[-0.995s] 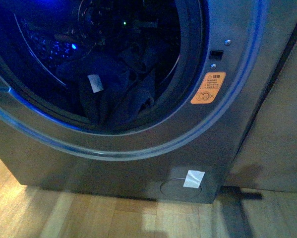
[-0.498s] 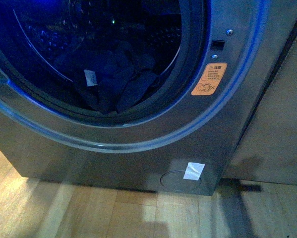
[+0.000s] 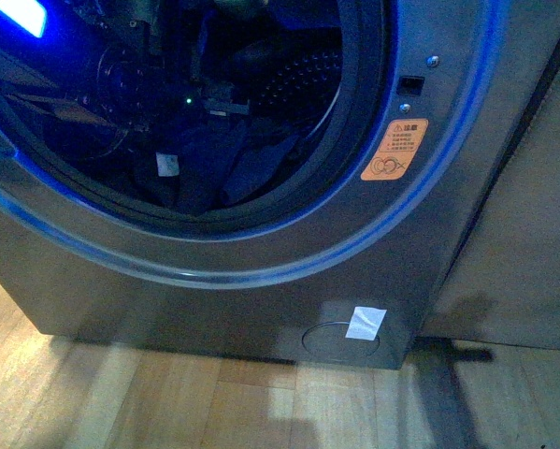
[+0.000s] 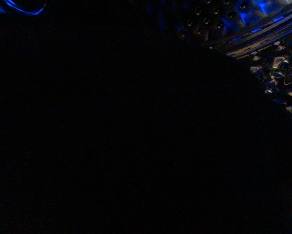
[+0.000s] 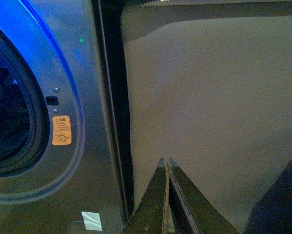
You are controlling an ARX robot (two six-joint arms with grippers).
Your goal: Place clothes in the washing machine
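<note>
**Nearly there: clothes down in the drum**

Inside the washing machine point(image 3: 261, 281) now, the clothes point(image 3: 214, 173), heaped low in the porthole, white tag showing, just behind the black rim. Above them a dark arm reaching into the drum, apparently the left; left wrist view nearly dark, so cannot tell the state of those fingers. Right gripper point(image 5: 167, 195) outside beside the machine, fingers pressed together, grasping nothing. Left to do, by judgement: withdrawing the arm.
</note>
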